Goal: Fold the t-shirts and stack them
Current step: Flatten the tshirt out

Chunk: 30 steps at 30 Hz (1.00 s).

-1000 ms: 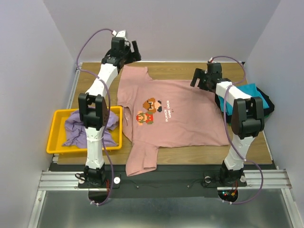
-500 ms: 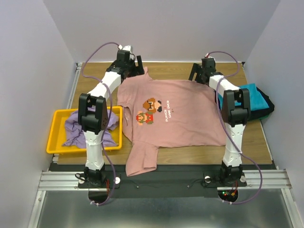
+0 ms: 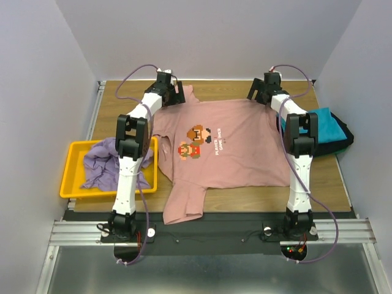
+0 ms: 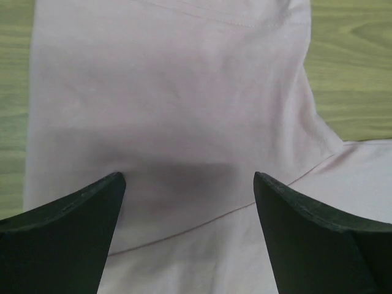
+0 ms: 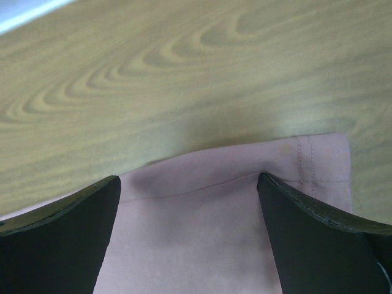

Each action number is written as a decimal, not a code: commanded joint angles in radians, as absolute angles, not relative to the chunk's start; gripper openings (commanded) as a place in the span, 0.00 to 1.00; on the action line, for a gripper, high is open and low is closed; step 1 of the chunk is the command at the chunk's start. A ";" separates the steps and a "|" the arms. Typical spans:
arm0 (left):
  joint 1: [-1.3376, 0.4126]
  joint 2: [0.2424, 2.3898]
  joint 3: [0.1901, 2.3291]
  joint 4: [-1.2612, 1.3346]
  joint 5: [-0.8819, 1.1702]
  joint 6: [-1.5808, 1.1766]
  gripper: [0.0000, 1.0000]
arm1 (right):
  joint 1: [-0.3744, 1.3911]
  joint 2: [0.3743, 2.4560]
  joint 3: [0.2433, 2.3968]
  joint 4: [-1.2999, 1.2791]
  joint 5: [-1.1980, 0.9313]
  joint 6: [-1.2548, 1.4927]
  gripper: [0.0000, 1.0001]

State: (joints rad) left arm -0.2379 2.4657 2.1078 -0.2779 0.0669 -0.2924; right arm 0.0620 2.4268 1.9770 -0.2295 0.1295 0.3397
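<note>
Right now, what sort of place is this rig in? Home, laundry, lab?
Most likely a lab test booth, not a home. Plain pale walls box in a small wooden table, an aluminium rail runs along its near edge, and a pink t-shirt lies spread flat as the workpiece.

Robotics laboratory test cell: plain partition walls (image 3: 43,92) enclose a wooden surface (image 3: 321,180); an aluminium rail (image 3: 76,231) carries two cabled robot arms (image 3: 127,177).

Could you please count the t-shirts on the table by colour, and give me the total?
Pink t-shirt: 1
Lavender t-shirt: 1
Teal t-shirt: 1
Black t-shirt: 1
Total: 4
</note>
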 commanded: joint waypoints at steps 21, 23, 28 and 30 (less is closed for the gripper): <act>-0.117 2.700 2.525 -0.186 0.216 -0.393 0.99 | 0.005 2.577 2.172 -0.314 -0.087 0.223 1.00; -0.120 2.672 2.528 -0.170 0.222 -0.387 0.99 | 0.005 2.562 2.174 -0.314 -0.097 0.210 1.00; -0.161 2.480 2.524 -0.185 0.183 -0.328 0.99 | 0.006 2.418 2.169 -0.322 -0.127 0.198 1.00; -0.173 2.395 2.490 -0.209 0.150 -0.305 0.99 | 0.005 2.352 2.140 -0.322 -0.144 0.209 1.00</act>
